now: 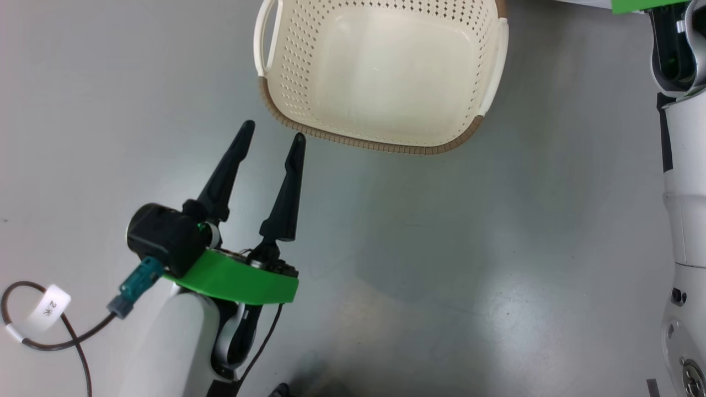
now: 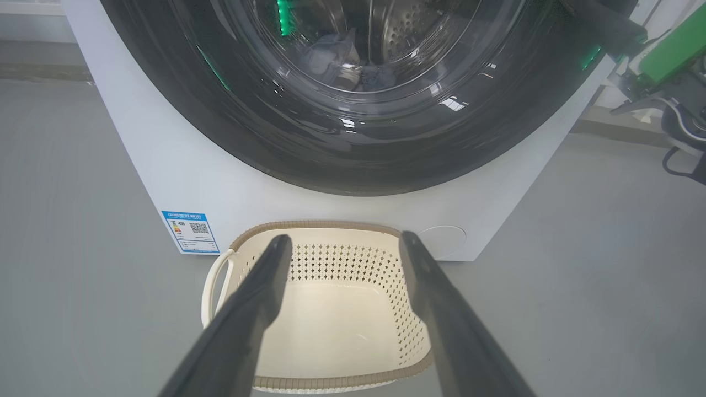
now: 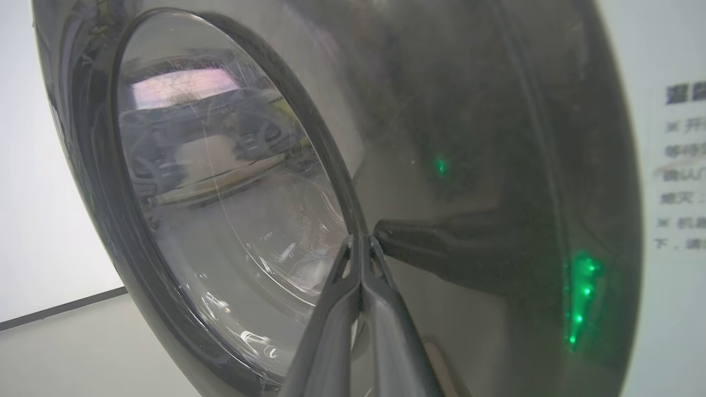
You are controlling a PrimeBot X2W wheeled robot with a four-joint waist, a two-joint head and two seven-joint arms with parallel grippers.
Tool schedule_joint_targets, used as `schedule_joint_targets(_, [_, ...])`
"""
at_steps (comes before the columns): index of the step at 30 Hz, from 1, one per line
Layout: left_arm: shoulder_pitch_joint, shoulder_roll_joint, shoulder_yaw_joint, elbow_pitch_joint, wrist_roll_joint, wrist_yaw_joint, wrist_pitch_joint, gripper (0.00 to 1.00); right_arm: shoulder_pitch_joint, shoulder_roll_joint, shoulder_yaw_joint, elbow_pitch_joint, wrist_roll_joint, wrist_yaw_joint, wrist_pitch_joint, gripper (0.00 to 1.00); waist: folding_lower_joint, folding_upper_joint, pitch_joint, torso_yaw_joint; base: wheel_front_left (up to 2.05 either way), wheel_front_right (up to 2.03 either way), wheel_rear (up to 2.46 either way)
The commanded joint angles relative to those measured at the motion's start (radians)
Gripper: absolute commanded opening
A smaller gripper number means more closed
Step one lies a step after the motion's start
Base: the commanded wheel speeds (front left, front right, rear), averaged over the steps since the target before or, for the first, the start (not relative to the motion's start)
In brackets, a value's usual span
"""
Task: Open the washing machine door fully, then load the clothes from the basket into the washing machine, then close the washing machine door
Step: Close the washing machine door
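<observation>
Two tools: left tool spread near the basket, right tool pressed together against the washing machine door; it could slip on the gloss, leaving the door unlatched.

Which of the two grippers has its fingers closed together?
The right gripper: its fingers meet, tips at the door. The left gripper has its fingers spread apart, near the basket.

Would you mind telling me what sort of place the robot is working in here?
Probably a laundry corner of a lab or test room: a white front-loading washing machine with its black-rimmed door, and a perforated laundry basket on a smooth grey floor.
</observation>
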Motion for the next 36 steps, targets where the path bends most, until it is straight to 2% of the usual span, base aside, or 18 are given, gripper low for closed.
schedule_joint_targets(1, [-0.002, 0.026, 0.034, -0.020, 0.002, 0.005, -0.006, 1.00, -0.031, 0.002, -0.004, -0.021, -0.006, -0.009, -0.003, 0.00, 0.0000, -0.0001, 0.002, -0.005, 0.00, 0.00, 0.00])
schedule_joint_targets(11, [0.004, 0.026, 0.057, -0.004, 0.021, 0.002, -0.006, 1.00, 0.047, 0.014, 0.047, -0.014, 0.034, -0.009, -0.003, 0.00, 0.0000, -0.0001, -0.047, -0.052, 0.00, 0.00, 0.00])
schedule_joint_targets(22, [0.037, 0.026, 0.116, 0.011, 0.064, -0.002, -0.006, 1.00, 0.262, 0.011, 0.104, -0.086, 0.120, -0.009, -0.003, 0.00, 0.0000, -0.0001, -0.152, -0.126, 0.00, 0.00, 0.00])
schedule_joint_targets(36, [0.117, 0.029, 0.193, 0.013, 0.108, -0.004, -0.006, 1.00, 0.530, 0.024, 0.129, -0.137, 0.138, -0.009, -0.003, 0.00, 0.0000, -0.0001, -0.283, -0.227, 0.00, 0.00, 0.00])
